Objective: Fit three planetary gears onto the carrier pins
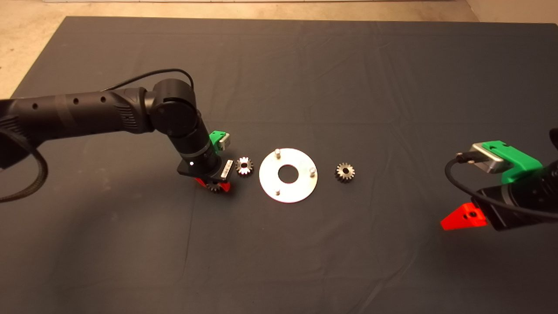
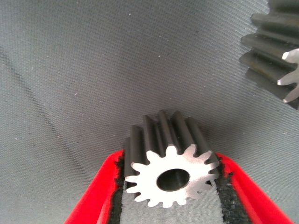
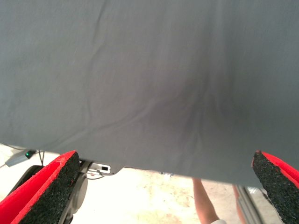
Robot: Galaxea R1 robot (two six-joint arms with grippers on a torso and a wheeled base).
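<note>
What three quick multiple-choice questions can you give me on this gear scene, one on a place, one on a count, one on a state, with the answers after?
1. Where does the free gear on the right arm's side lie?
A. on the disc
B. on the mat, apart from the disc
C. in the right gripper

2. How many carrier pins stand on the disc?
A. two
B. three
C. four

3. What is the left gripper doing?
A. gripping a gear
B. hanging open above the disc
C. resting on a pin

Answers: 1 B, dark mat shows between gear and disc. 2 B, three studs ring the centre hole, all bare. 3 A, its pads press both sides of the held gear.
</note>
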